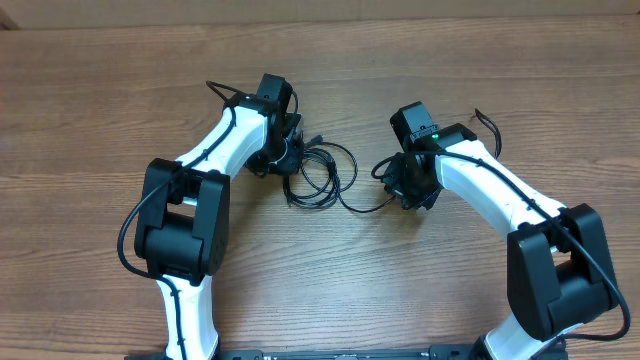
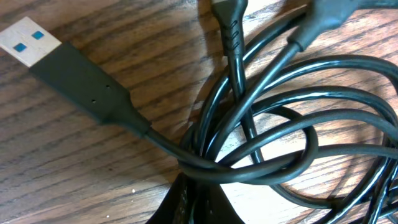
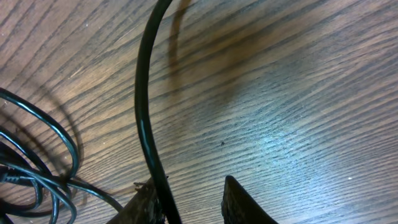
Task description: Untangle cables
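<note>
Left wrist: tangled cables (image 2: 208, 163) are clamped by closed left gripper (image 2: 193, 202); one strand (image 3: 144, 124) is straddled by parted right gripper (image 3: 188, 186).

A USB plug (image 2: 78, 84) lies at the upper left on the wood-grain surface (image 2: 74, 174), its pale tip with two blue squares pointing to the frame's left edge. Its cord runs down and right into the cables (image 2: 273, 155), black loops crossing over one another and filling the right half. Two more plug ends show along the top edge. The hand (image 2: 196, 202) is a dark closed shape at bottom centre, just under the crossing.
</note>
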Available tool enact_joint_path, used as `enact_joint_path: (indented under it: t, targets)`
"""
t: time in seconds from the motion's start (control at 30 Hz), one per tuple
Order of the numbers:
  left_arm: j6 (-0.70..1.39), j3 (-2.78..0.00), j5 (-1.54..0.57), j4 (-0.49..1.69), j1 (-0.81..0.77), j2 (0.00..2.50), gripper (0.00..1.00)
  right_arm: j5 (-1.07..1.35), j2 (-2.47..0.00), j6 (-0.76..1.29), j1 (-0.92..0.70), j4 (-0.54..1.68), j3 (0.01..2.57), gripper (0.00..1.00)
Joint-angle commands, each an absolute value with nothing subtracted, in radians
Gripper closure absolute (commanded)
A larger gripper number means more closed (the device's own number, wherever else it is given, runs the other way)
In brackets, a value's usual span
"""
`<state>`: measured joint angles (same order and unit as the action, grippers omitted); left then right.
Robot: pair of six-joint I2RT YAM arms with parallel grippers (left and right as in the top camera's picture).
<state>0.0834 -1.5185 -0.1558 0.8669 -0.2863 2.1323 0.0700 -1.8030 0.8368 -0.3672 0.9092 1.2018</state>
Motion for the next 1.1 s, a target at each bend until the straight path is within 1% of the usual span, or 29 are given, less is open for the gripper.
enact_joint_path:
  t: [0.0, 0.1, 0.13, 0.2, 0.23, 0.3, 0.37, 0.47, 0.57, 0.7, 0.77, 0.93, 1.07]
  targets:
    - [0.094, -1.499, -0.141, 0.863, -0.285, 2.141, 0.96, 0.053, -1.796, 0.838, -0.371, 0.899, 1.196, 0.71]
    - [0.093, -1.499, -0.184, 0.867, -0.285, 2.141, 0.96, 0.056, -1.796, 0.838, -0.371, 0.915, 1.196, 0.71]
    - [0.093, -1.499, -0.185, 0.867, -0.285, 2.141, 0.96, 0.068, -1.796, 0.838, -0.371, 0.927, 1.196, 0.63]
    - [0.093, -1.499, -0.185, 0.867, -0.286, 2.141, 0.96, 0.112, -1.796, 0.838, -0.371, 0.946, 1.196, 0.32]
    - [0.093, -1.499, -0.186, 0.867, -0.286, 2.141, 0.96, 0.14, -1.796, 0.838, -0.371, 0.954, 1.196, 0.21]
    - [0.093, -1.499, -0.19, 0.864, -0.287, 2.141, 0.96, 0.204, -1.796, 0.838, -0.371, 0.955, 1.196, 0.17]
    - [0.09, -1.499, -0.208, 0.859, -0.287, 2.141, 0.96, 0.27, -1.796, 0.842, -0.371, 0.95, 1.196, 0.18]
    - [0.09, -1.499, -0.231, 0.852, -0.288, 2.141, 0.96, 0.301, -1.796, 0.883, -0.371, 0.952, 1.196, 0.26]
    - [0.091, -1.499, -0.276, 0.849, -0.288, 2.141, 0.96, 0.3, -1.796, 0.944, -0.372, 0.955, 1.196, 0.27]
    - [0.094, -1.504, -0.445, 0.836, -0.288, 2.141, 0.96, 0.272, -1.796, 1.073, -0.379, 0.953, 1.196, 0.28]
    - [0.094, -1.51, -0.511, 0.836, -0.288, 2.141, 0.96, 0.233, -1.796, 1.138, -0.389, 0.955, 1.196, 0.31]
    - [0.094, -1.514, -0.521, 0.836, -0.286, 2.141, 0.96, 0.171, -1.796, 1.252, -0.437, 0.952, 1.196, 0.34]
    - [0.117, -1.515, -0.522, 0.837, -0.286, 2.141, 0.96, 0.113, -1.796, 1.354, -0.494, 0.952, 1.196, 0.33]
